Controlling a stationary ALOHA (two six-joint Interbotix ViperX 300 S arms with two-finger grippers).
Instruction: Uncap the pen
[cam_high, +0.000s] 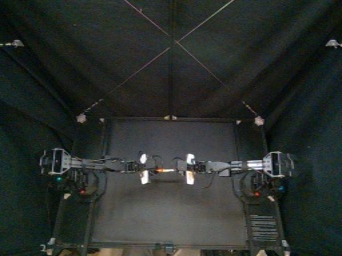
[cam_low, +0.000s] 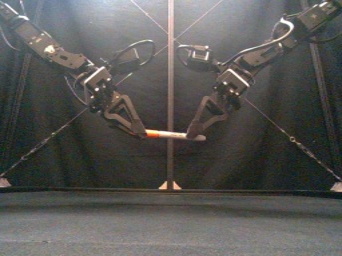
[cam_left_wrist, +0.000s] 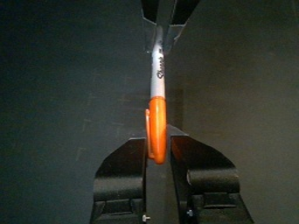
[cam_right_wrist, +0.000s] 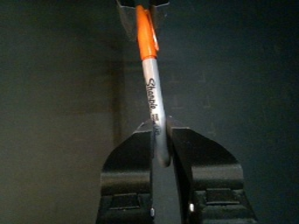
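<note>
Holding the pen (cam_low: 167, 134): left pincer (cam_low: 140, 129) and right pincer (cam_low: 198, 131), one at each end, in mid-air well above the tabletop (cam_low: 171, 225).
Left pincer: jaws closed narrowly around the orange cap (cam_left_wrist: 156, 131).
Right pincer: jaws clamped on the grey barrel (cam_right_wrist: 152, 92), with black printed lettering just beyond its tips.
Pen position: level, bridging the gap between the two pincers, which face each other tip to tip.
Cap: seated on the barrel, with no gap visible.
</note>
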